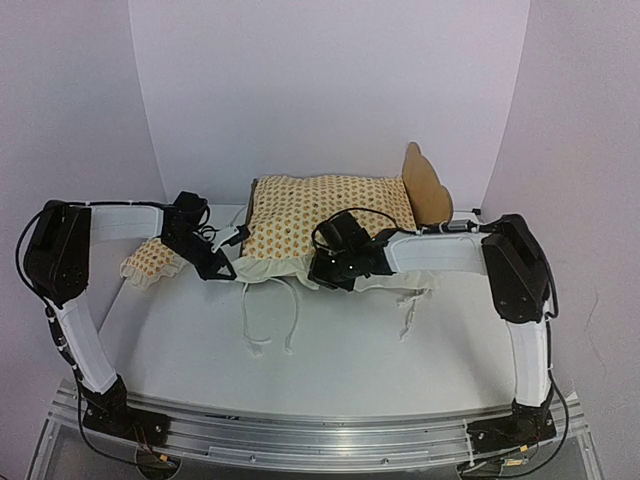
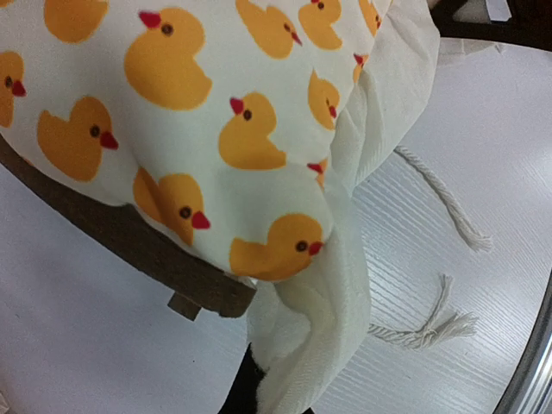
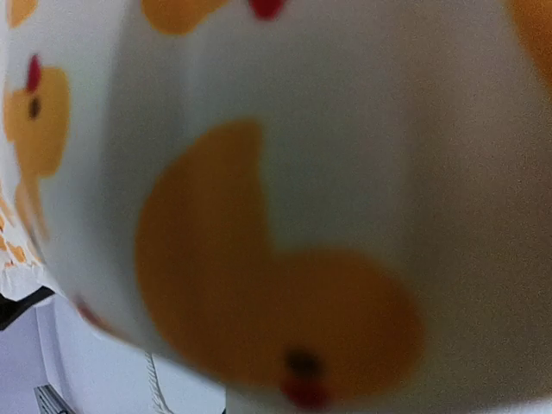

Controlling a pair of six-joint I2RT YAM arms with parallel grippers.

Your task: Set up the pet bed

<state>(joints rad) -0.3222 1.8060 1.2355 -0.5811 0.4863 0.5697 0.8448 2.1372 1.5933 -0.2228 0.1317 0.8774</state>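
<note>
Light, stiff plywood by the look of it, the pet bed [image 1: 425, 188] wants gripping by its three-o'clock headboard; left gripper [image 1: 227, 271] and right gripper [image 1: 320, 277] are closed, apart from each other, at the cushion [image 1: 330, 212].

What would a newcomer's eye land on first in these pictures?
The big cream cushion printed with orange ducks dominates, lying mid-table on the light plywood pet bed, whose scalloped headboard pokes up at the right. Both arms reach to its near edge, the left end effector and right end effector; a small ruffled duck-print pillow lies at the far left.
</note>
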